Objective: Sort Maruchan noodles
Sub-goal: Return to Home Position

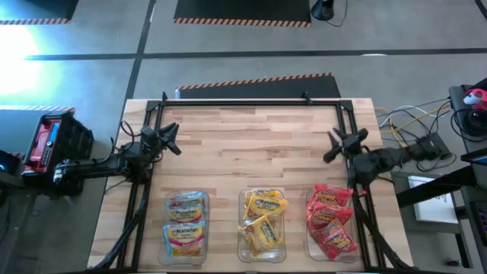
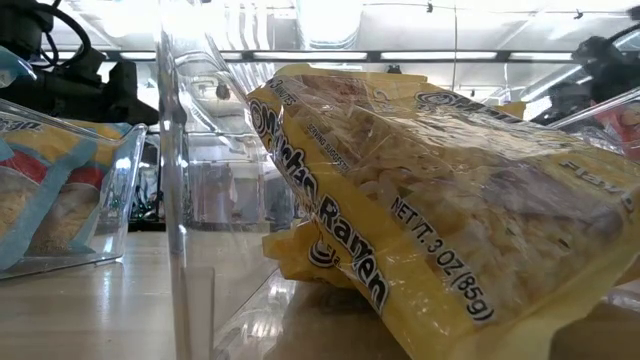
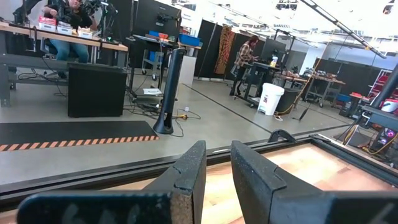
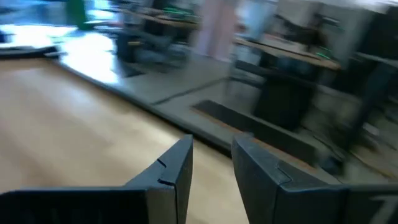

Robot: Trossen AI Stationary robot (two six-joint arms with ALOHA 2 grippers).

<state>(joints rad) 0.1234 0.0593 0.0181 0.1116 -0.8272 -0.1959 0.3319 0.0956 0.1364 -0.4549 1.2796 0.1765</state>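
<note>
Left gripper (image 1: pixel 172 139): you have it over the table's (image 1: pixel 251 137) left side, fingers (image 3: pixel 186 180) a little apart, nothing held. Right gripper (image 1: pixel 335 146): over the right side, fingers (image 4: pixel 174 174) likewise parted and empty. Noodles: all lie in three clear bins along the edge nearest the low camera, apart from both grippers. Blue packs (image 1: pixel 186 221) in the left bin (image 1: pixel 185 261); yellow packs (image 1: pixel 262 221) in the middle bin (image 1: pixel 262 259); red packs (image 1: pixel 331 221) in the right bin (image 1: pixel 323 259), closest to your right gripper.

Bright ceiling lights (image 2: pixel 400 55) glare off the crinkly yellow noodle packet (image 2: pixel 450 200).
</note>
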